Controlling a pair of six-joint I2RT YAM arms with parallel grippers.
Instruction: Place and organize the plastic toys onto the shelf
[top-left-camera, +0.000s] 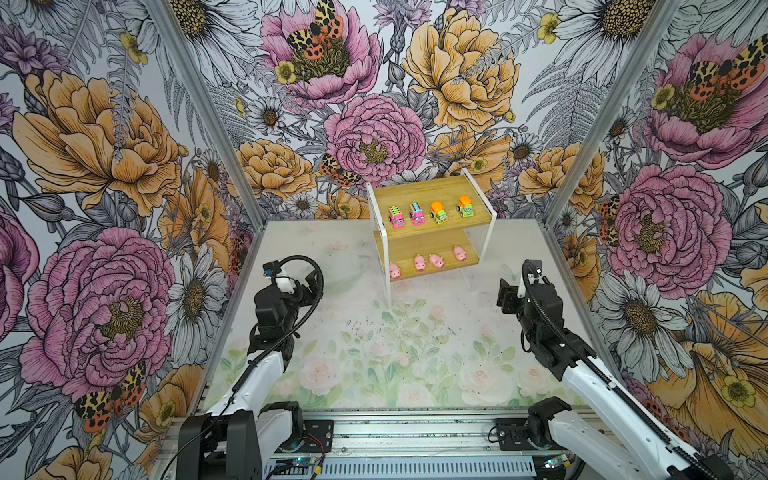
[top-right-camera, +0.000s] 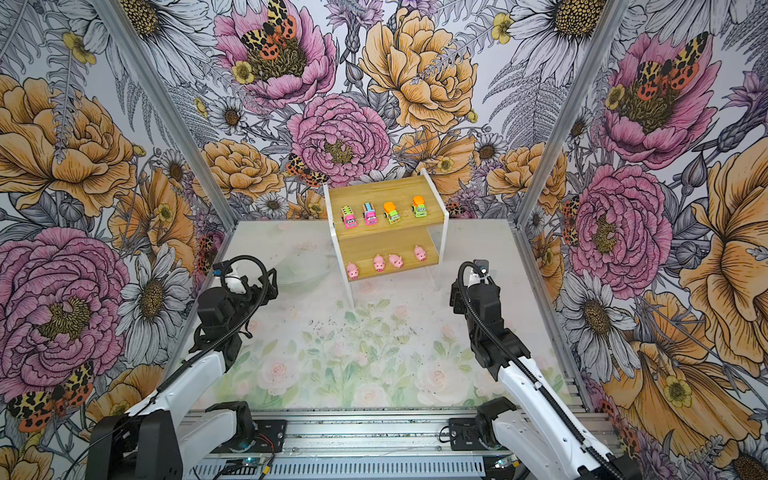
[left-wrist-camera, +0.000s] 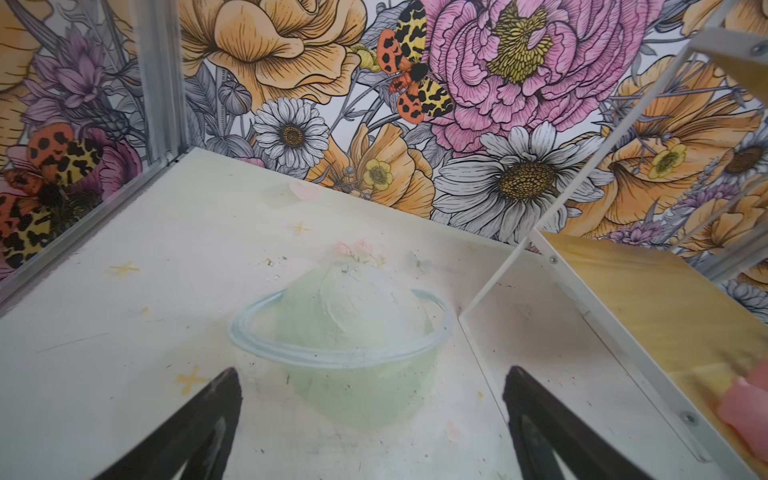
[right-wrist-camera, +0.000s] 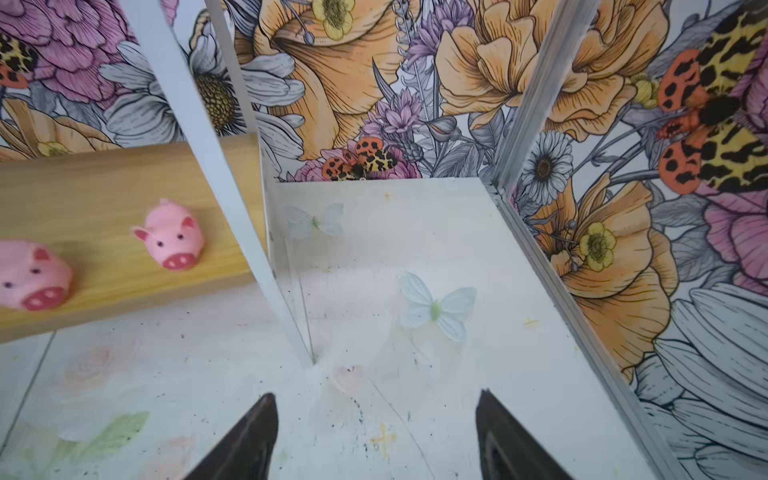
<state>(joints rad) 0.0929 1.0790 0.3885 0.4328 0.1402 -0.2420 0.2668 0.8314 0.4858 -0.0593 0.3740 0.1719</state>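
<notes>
Left tool (left-wrist-camera: 372, 370) and right tool (right-wrist-camera: 377, 392) stand apart, empty; the 4 pigs (right-wrist-camera: 174, 235) (likely light, hard, slick) want pinching across their flanks.

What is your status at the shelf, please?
Open, empty: left gripper, right gripper. Four cars on shelf top board, four pigs on lower. Nothing blocking.

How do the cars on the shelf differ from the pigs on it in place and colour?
The cars stand on the upper board, the pigs on the lower board. The cars come in two colours, two pink and two green-yellow with orange tops; the pigs are all pink. Both groups count four, and each is set in one row along its board.
</notes>
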